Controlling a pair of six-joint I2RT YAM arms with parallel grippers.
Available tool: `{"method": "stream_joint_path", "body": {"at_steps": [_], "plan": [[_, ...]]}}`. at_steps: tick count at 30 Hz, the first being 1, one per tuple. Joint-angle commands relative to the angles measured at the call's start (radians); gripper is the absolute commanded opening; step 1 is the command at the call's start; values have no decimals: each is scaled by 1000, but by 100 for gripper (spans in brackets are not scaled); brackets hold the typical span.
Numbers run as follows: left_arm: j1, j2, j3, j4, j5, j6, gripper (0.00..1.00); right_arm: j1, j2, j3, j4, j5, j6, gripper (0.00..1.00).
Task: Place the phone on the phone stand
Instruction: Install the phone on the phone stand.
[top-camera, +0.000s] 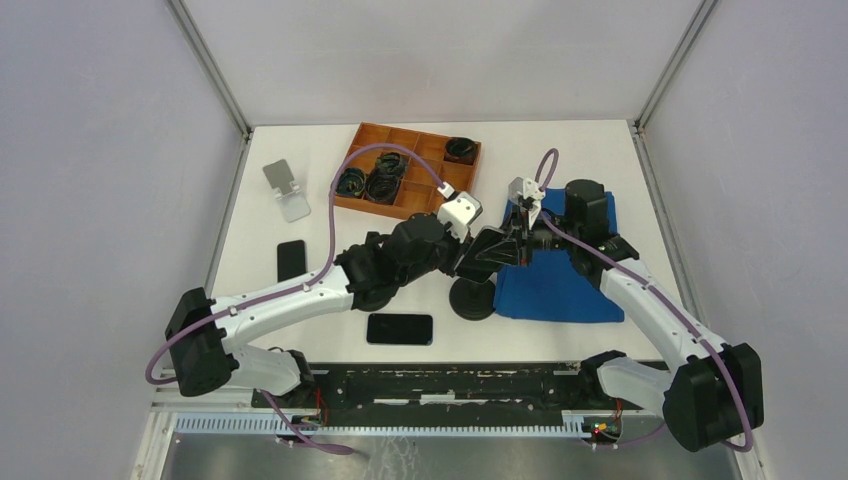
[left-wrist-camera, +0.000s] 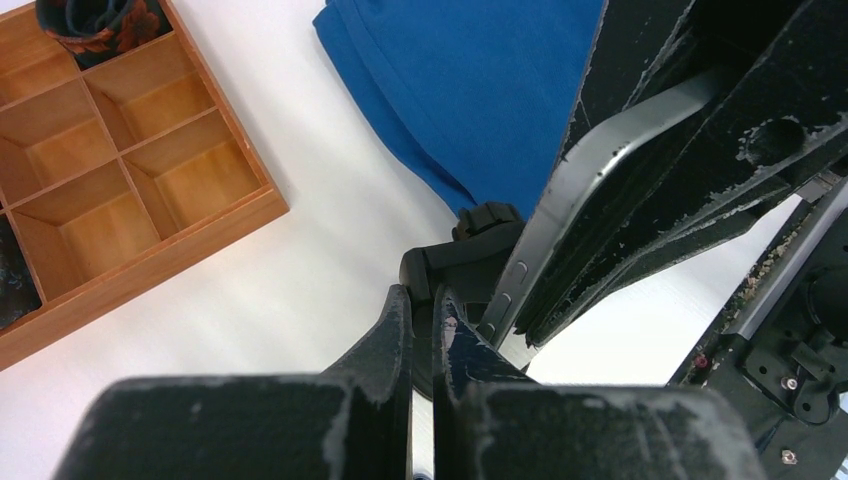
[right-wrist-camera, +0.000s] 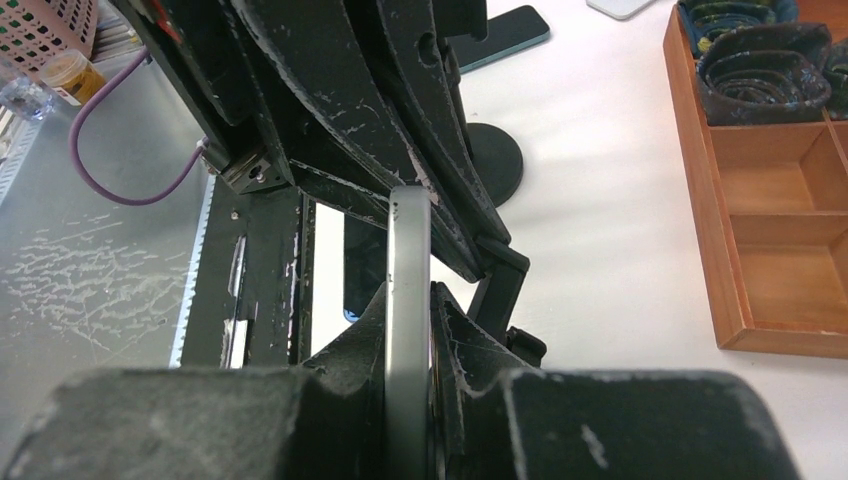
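A black phone stand with a round base (top-camera: 472, 298) stands mid-table at the blue cloth's left edge; its jointed arm (right-wrist-camera: 500, 290) shows in the right wrist view. My right gripper (right-wrist-camera: 408, 300) is shut on the grey-edged phone (right-wrist-camera: 408, 240), held on edge just above the stand. In the left wrist view the phone's silver side (left-wrist-camera: 590, 185) runs up beside the stand's hinge (left-wrist-camera: 470, 250). My left gripper (left-wrist-camera: 420, 300) is shut on the stand's upper part, tips right at the hinge. Both grippers meet over the stand (top-camera: 495, 250).
A wooden compartment tray (top-camera: 395, 205) with dark coiled items sits at the back. The blue cloth (top-camera: 560, 285) lies right of the stand. A silver stand (top-camera: 285, 190) is at back left. Two black phones (top-camera: 291, 260) (top-camera: 400, 328) lie flat on the table.
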Motion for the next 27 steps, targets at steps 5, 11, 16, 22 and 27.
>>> {"method": "stream_joint_path", "body": {"at_steps": [5, 11, 16, 22, 27], "plan": [[-9, -1, 46, 6, -76, 24, 2, -63, -3, -40, -38, 260, 51, 0], [-13, -4, 43, 6, -80, 28, 2, -64, 2, -40, -54, 266, 72, 0], [-15, -5, 45, 6, -86, 31, 2, -65, 2, -43, -55, 282, 92, 0], [-15, -4, 54, -7, -98, 36, 2, -65, 13, -41, -62, 294, 92, 0], [-16, -10, 55, -11, -114, 40, 2, -64, 24, -35, -78, 306, 91, 0]]}}
